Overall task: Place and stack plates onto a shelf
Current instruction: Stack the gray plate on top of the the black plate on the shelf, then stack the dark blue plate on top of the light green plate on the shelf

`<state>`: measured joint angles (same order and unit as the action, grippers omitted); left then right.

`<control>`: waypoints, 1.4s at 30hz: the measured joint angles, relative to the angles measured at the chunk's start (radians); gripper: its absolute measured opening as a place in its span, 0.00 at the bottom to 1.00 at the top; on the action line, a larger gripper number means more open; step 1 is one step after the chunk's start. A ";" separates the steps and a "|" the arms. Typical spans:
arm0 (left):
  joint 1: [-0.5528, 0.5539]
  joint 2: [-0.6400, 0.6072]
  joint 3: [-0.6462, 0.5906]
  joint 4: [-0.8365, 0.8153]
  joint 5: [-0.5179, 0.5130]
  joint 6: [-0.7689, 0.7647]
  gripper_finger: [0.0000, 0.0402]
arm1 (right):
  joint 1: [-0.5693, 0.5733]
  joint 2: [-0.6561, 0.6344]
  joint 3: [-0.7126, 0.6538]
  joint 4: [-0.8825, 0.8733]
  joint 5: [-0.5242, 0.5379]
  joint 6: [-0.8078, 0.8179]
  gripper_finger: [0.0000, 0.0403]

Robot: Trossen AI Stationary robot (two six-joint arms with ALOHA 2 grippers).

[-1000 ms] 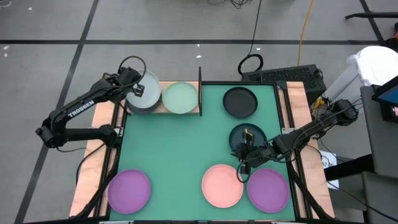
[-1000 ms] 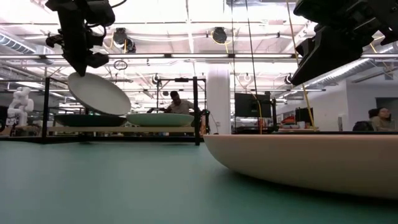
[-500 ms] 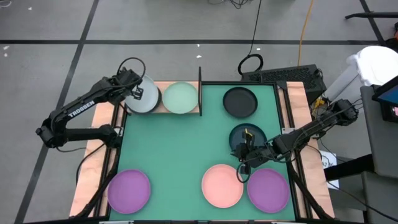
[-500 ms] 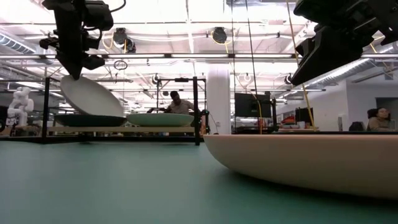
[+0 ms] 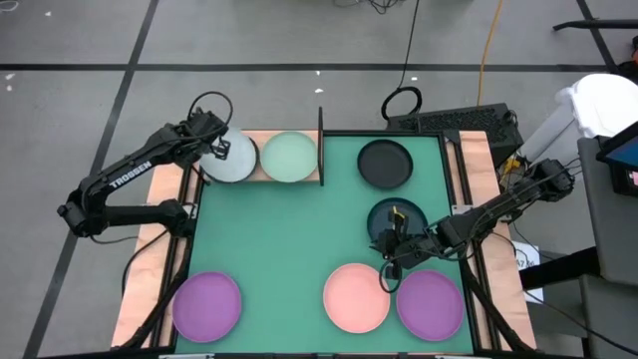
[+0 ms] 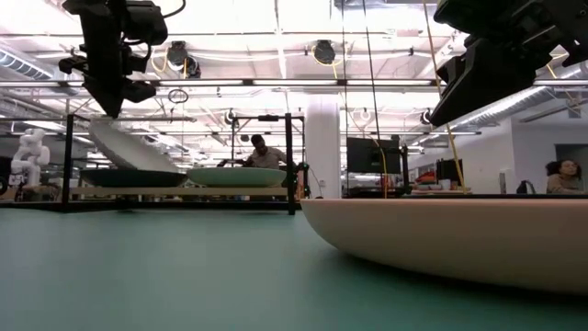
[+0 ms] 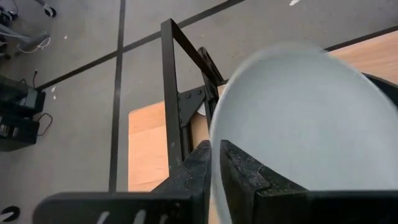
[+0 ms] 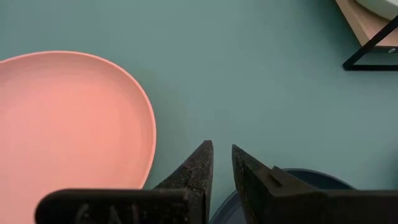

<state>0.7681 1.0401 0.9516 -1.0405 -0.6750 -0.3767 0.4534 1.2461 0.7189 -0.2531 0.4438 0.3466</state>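
Eight plates show from overhead: the white-blue plate (image 5: 228,158) sits far left on the shelf (image 5: 254,172) over a dark one, just let go at its rim by the left gripper (image 5: 213,147). "TROSSEN" reads on that arm. The right gripper (image 5: 390,257) waits by the teal plate (image 5: 397,219).

Low view: the plate (image 6: 129,147) tilts, one edge down. Looks light, stiff, probably slick, so the rim is the spot to grab.

Left wrist: fingers (image 7: 239,168) release the rim.

Right wrist: jaws nearly closed, empty, beside the pink plate (image 8: 68,124).
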 joint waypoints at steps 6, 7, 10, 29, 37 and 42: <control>0.000 0.000 0.000 0.000 0.001 0.000 0.21 | 0.000 0.000 0.000 0.000 0.000 0.000 0.12; 0.000 0.000 0.000 0.002 0.001 0.001 0.22 | 0.000 0.000 0.000 0.000 0.000 0.000 0.12; 0.000 0.000 0.000 0.018 0.002 0.023 0.24 | 0.000 0.000 0.000 0.000 0.000 0.000 0.12; -0.217 -0.021 -0.077 0.194 0.134 0.285 0.25 | -0.003 0.000 0.006 -0.006 -0.005 0.075 0.12; -0.312 -0.093 -0.241 0.360 0.133 0.245 0.25 | -0.003 0.000 0.056 -0.101 -0.049 0.159 0.13; -0.390 -0.122 -0.279 0.383 0.134 0.223 0.25 | -0.008 0.000 0.062 -0.209 -0.131 0.258 0.21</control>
<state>0.3786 0.9179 0.6728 -0.6571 -0.5407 -0.1533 0.4454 1.2465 0.7807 -0.4617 0.3128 0.6044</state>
